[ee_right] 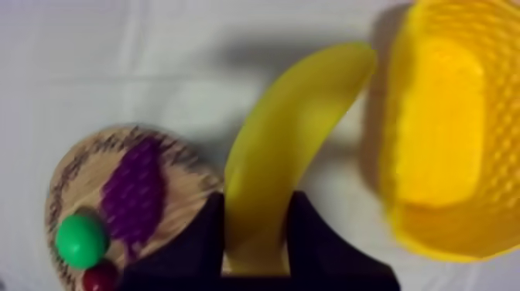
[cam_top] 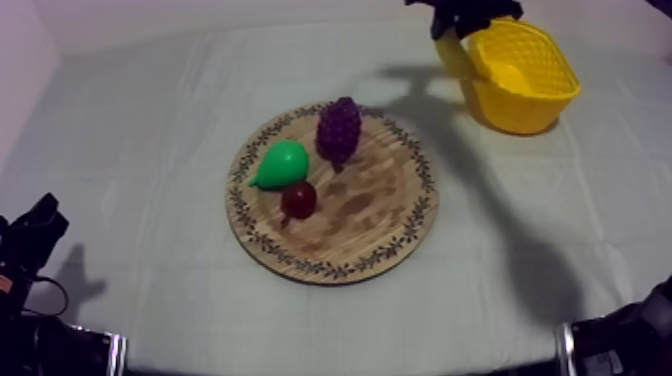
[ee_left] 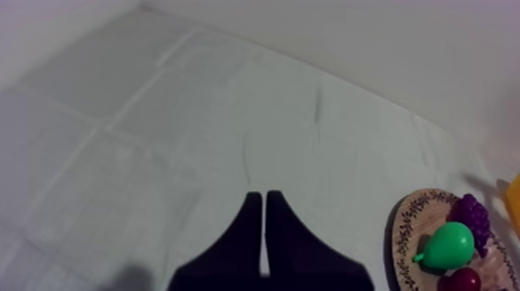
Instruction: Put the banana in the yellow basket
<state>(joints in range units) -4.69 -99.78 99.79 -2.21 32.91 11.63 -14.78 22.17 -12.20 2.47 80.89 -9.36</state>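
Your left gripper is idling by the left edge of the table, fingers pressed together. Your right gripper is clamping the banana by one end, in the air between wooden board and yellow basket, toward the far right corner. Likely light, stiff, slick; a mid-body hold would be pivoting less. Long axis is running out from the fingers, tip curving basketward

The cloth-covered table carries the wooden board and, apart from it, the yellow basket.
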